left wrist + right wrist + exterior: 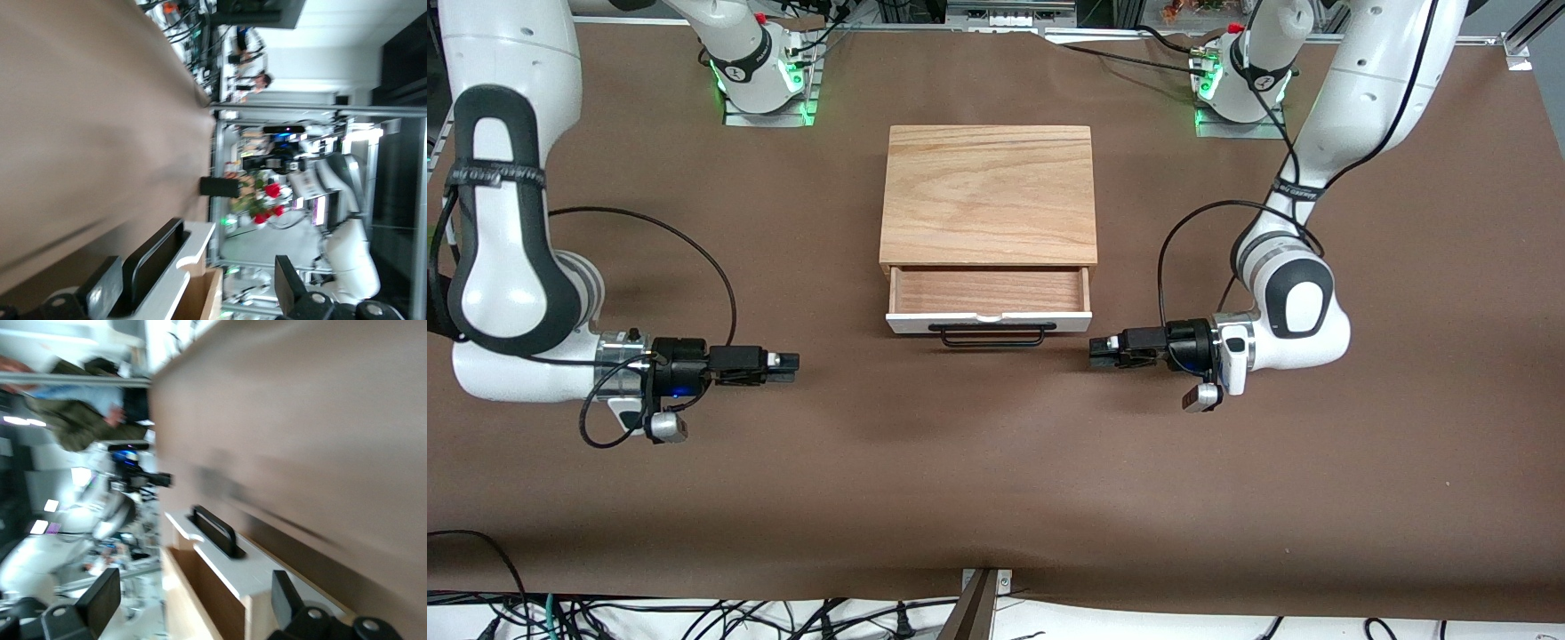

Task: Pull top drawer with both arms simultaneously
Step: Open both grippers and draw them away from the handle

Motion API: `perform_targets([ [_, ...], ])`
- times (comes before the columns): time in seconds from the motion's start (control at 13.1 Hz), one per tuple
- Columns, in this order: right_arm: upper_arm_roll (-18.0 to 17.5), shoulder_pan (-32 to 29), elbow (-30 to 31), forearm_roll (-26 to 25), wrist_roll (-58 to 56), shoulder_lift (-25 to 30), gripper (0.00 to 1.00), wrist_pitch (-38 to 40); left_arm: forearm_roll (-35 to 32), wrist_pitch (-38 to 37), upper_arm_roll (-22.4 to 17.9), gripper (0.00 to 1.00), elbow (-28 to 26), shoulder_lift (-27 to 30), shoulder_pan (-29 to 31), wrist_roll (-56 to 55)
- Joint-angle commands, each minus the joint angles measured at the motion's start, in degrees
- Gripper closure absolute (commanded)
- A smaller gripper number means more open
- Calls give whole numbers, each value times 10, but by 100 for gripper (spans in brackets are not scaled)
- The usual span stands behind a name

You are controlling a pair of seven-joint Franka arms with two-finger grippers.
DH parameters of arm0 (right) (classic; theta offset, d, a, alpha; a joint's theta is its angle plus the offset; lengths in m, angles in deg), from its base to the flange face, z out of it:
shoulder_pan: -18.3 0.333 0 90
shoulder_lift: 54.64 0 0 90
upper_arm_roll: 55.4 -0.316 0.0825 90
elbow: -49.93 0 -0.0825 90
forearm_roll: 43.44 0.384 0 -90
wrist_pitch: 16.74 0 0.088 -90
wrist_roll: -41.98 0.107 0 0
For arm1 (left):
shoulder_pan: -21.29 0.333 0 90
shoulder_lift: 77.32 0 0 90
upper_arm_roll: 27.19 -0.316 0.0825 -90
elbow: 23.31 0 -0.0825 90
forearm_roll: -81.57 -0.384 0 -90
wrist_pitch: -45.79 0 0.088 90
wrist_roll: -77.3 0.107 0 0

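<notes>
Both end effectors spread, empty, flanking top drawer (pixel 989 302)

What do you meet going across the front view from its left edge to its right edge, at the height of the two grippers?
Right gripper, open, over the table → black bar handle of the pulled-out top drawer → left gripper, open, beside the drawer front at the left arm's end.

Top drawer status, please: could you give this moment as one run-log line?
top drawer: pulled open | left gripper: open, off handle | right gripper: open, off handle
</notes>
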Motion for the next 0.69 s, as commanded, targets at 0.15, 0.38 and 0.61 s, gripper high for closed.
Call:
perform_targets([
  [0.15, -15, 12, 35, -287, 87, 110, 0, -20, -109, 19, -1, 0, -77, 119, 21, -88],
  [0.38, -27, 13, 89, -442, 87, 181, 0, -14, -218, 19, -1, 0, -80, 165, 35, -153],
  [0.61, -33, 11, 148, -571, 95, 261, 0, 12, -343, 19, 0, 0, -101, 231, 43, -235],
])
